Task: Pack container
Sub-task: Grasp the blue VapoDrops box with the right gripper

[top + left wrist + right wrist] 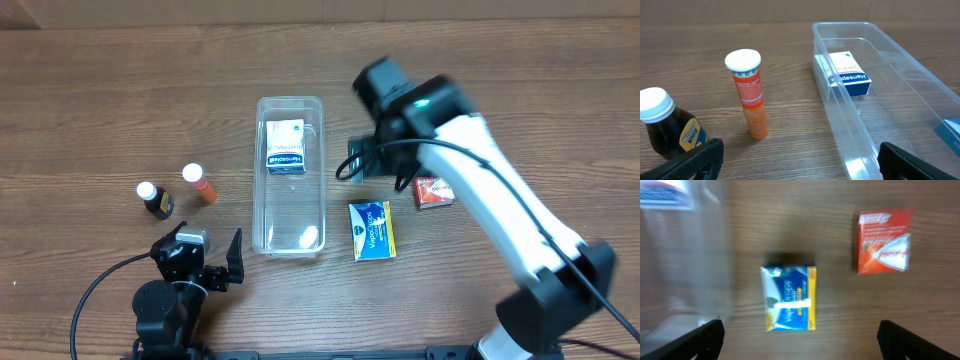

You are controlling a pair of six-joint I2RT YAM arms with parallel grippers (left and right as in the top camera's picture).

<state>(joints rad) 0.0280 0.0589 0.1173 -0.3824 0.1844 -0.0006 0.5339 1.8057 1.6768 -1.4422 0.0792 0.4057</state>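
The clear plastic container (pixel 262 175) lies lengthwise at the table's middle, holding a white and blue box (pixel 285 145) at its far end. My left gripper (pixel 205 255) is open and empty near the front edge, left of the container's near end. In the left wrist view its jaws (pixel 800 160) frame the container (pixel 920 90) and the box (pixel 850 75). My right gripper (pixel 365 160) hovers right of the container, open and empty. In the right wrist view its jaws (pixel 800 337) are above a blue and yellow box (pixel 788 298), with the container (pixel 685 270) at the left.
The blue and yellow box (pixel 371 230) lies right of the container, a red box (pixel 434 191) further right (pixel 884 241). An orange tube (pixel 198 184) and a dark white-capped bottle (pixel 155 200) stand left of the container, also in the left wrist view (pixel 751 95) (pixel 665 127).
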